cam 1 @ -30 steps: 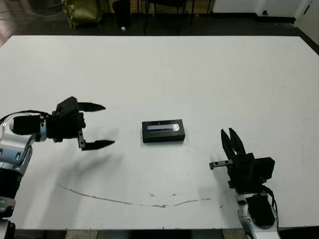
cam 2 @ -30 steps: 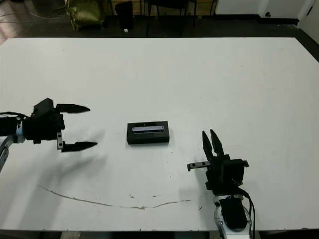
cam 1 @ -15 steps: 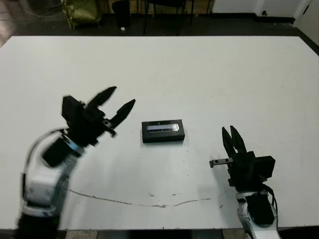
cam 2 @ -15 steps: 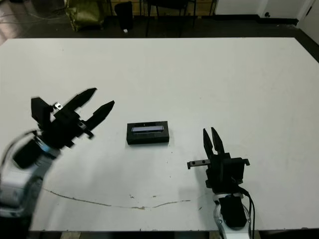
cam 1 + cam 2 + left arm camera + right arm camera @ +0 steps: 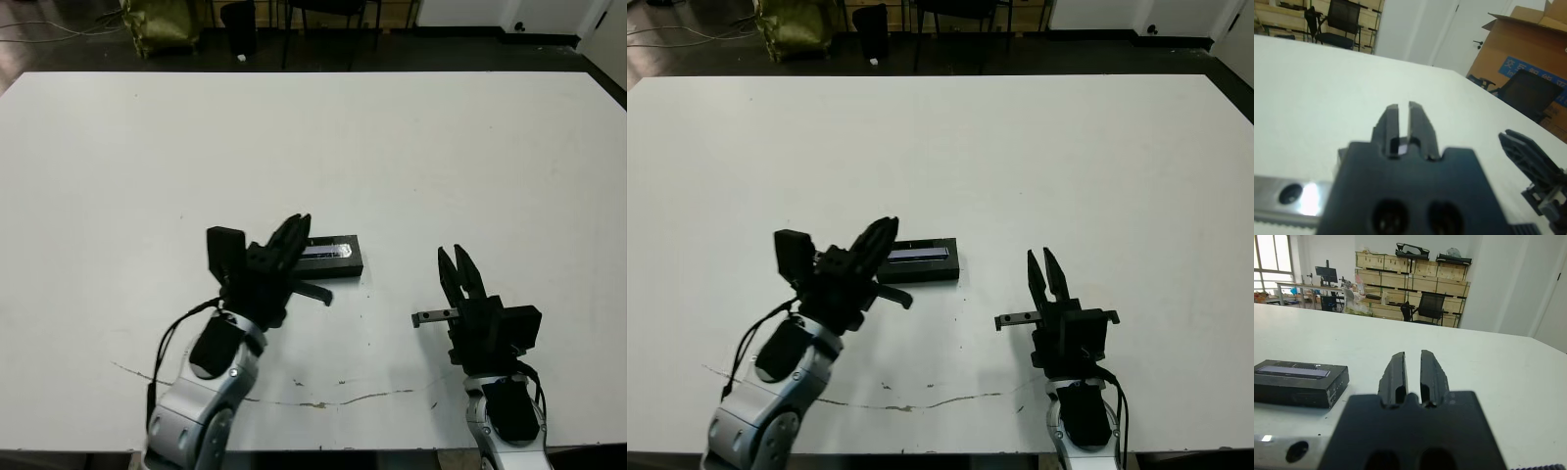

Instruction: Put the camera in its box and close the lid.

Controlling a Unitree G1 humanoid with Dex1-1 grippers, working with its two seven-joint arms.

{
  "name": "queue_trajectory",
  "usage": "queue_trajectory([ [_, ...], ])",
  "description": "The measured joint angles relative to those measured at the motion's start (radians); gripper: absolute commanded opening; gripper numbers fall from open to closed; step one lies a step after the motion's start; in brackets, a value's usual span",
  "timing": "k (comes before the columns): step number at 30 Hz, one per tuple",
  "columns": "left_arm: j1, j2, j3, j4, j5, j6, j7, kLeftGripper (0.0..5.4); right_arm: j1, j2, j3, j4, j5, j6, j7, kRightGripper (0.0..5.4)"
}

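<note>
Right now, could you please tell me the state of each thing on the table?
box: closed, lying flat on the table.
lid: on the box, silvery stripe facing up.
camera: not visible.
left pincer: fingers close together, empty, at the box's left end.
right pincer: fingers close together, empty, clear of the box.

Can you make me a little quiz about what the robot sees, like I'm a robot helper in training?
1. True or false: the lid lies on the table beside the box.
2. Which one is right by the box? A: the left gripper. B: the right gripper.
3. Fill in: the table is coloured ____.

Key: 1 false, the lid sits on the box. 2 A. 3 white.
</note>
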State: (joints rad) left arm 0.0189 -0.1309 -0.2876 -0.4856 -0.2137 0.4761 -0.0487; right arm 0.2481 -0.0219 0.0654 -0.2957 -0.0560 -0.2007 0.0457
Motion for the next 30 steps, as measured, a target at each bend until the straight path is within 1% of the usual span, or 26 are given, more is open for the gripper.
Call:
queue_trajectory([
  [6,-0.018,0.000,-0.005,0.044,-0.014,0.118,0.051,0.02,0.000,0.000,0.000,0.009,0.000,-0.011,0.000,0.00],
  [8,-0.031,0.000,-0.003,0.055,-0.021,0.136,0.066,0.02,0.000,0.000,0.001,0.015,-0.002,-0.014,-0.001,0.00],
  [11,-0.056,0.000,-0.003,0.085,-0.025,0.143,0.084,0.02,0.000,0.000,0.002,0.016,-0.021,-0.015,-0.004,0.00],
  [18,-0.076,-0.001,-0.001,0.154,-0.033,0.133,0.117,0.02,0.005,0.001,0.004,0.013,-0.022,-0.015,-0.010,0.00],
  [30,-0.077,-0.001,-0.004,0.164,-0.053,0.132,0.138,0.02,0.009,0.005,0.012,0.002,-0.018,-0.013,-0.011,0.00],
])
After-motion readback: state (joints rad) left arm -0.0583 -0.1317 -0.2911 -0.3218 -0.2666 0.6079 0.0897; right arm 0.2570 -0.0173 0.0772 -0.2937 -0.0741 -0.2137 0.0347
